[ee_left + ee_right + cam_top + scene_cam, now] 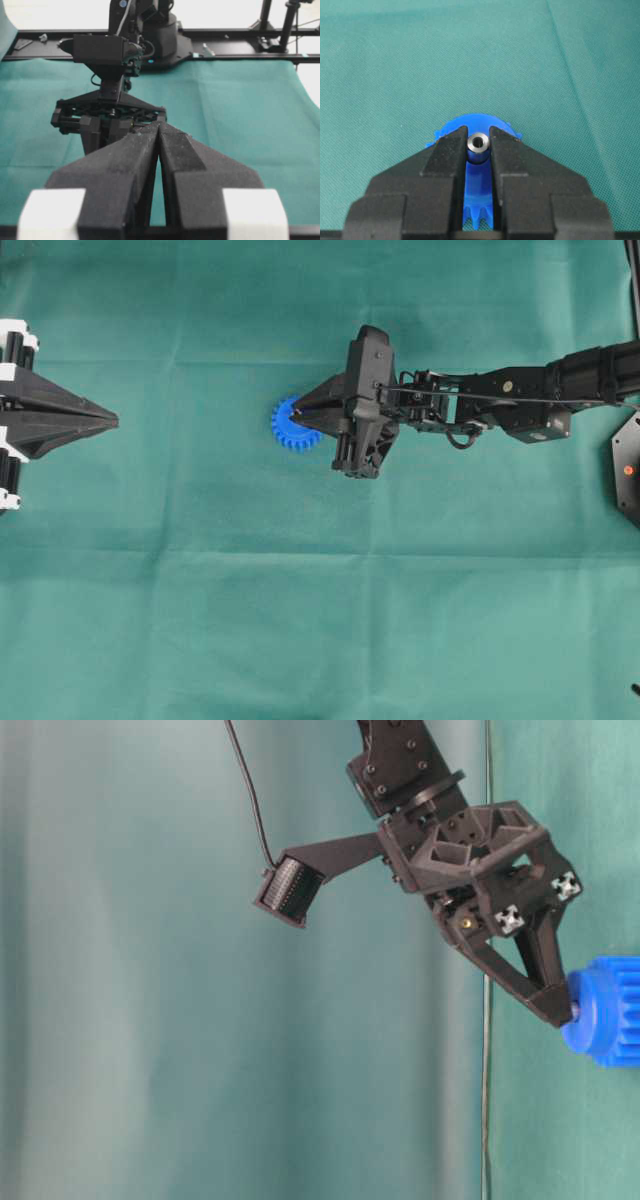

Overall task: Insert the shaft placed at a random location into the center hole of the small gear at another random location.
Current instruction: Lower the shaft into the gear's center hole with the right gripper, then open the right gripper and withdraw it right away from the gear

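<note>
While the right gripper held the shaft clamped between its fingers, the pin stood over the middle of the small gear, which lay flat on the green-covered table near the centre. In the right wrist view the silvery end of the shaft sat between the two tips with blue plastic showing behind and below it; the center hole itself was hidden under the shaft and fingers, so whether the pin had already entered could not be told.

The main risk, as I judged it, was a slight offset: a pin pressed down off-centre would catch on the gear's face and push the light wheel sideways across the cloth, or tilt in the grip. Letting go too soon could leave the shaft leaning or let it topple and roll away. The broad fingertips sat close over the gear and might drag it on withdrawal.

Nothing else lay near the gear. The left gripper rested well apart at the left edge, its fingers pressed together on nothing, and blocked no path.
</note>
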`<state>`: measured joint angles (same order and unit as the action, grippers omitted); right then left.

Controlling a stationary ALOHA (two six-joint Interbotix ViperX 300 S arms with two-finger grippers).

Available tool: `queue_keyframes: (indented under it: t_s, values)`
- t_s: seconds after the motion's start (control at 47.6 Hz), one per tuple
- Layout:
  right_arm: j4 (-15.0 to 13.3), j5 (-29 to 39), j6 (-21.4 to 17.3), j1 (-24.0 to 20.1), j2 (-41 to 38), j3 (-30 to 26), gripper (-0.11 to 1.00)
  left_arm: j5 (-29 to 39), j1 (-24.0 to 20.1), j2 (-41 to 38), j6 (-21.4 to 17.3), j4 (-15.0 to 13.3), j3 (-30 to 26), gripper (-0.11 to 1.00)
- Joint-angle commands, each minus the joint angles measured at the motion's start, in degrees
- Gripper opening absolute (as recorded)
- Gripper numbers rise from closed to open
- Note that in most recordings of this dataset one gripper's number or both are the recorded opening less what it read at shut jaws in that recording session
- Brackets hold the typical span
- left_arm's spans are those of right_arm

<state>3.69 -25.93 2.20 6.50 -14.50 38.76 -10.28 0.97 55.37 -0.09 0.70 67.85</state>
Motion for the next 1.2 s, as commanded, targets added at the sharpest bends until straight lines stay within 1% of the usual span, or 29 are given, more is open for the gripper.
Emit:
queue_keyframes:
  t_s: [0.0, 0.231, 0.273, 0.294, 0.357, 0.483, 0.547, 0.589, 0.757, 1.177]
  values:
    - [0.2, -0.3, 0.1, 0.3, 1.0, -0.8, 0.13, -0.4, -0.1, -0.4, 0.0, 0.2, -1.0, 0.0]
    - [0.3, -0.3, 0.1, 0.4, 1.0, -1.0, 0.14, -0.4, -0.1, -0.4, 0.0, 0.2, -1.0, 0.0]
    - [0.3, -0.3, 0.1, 0.4, 1.0, -1.0, 0.14, -0.4, -0.2, -0.4, 0.0, 0.2, -1.0, 0.0]
    - [0.3, -0.3, 0.1, 0.4, 1.0, -1.0, 0.16, -0.4, -0.2, -0.4, 0.0, 0.2, -1.0, 0.0]
    - [0.3, -0.3, 0.1, 0.4, 1.0, -1.0, 0.3, -0.4, -0.2, -0.4, 0.0, 0.2, -1.0, 0.0]
    - [0.3, -0.3, 0.1, 0.4, 1.0, -1.0, 0.68, -0.3, -0.2, -0.4, -0.1, 0.2, -1.0, 0.0]
    - [0.3, -0.3, 0.1, 0.4, 1.0, -1.0, 0.83, -0.2, -0.2, -0.4, -0.1, 0.2, -1.0, 0.0]
    - [0.3, -0.3, 0.1, 0.4, 1.0, -1.1, 0.83, -0.1, -0.2, -0.4, -0.1, 0.3, -1.0, 0.0]
    - [0.3, -0.2, 0.0, 0.4, 1.3, -1.3, 0.74, 0.0, -0.2, -0.4, -0.1, 0.2, -1.0, 0.0]
    - [0.2, 5.2, 0.3, 0.4, 9.5, -1.2, 0.74, 0.0, -0.2, -0.4, -0.1, 0.3, -1.0, 0.0]
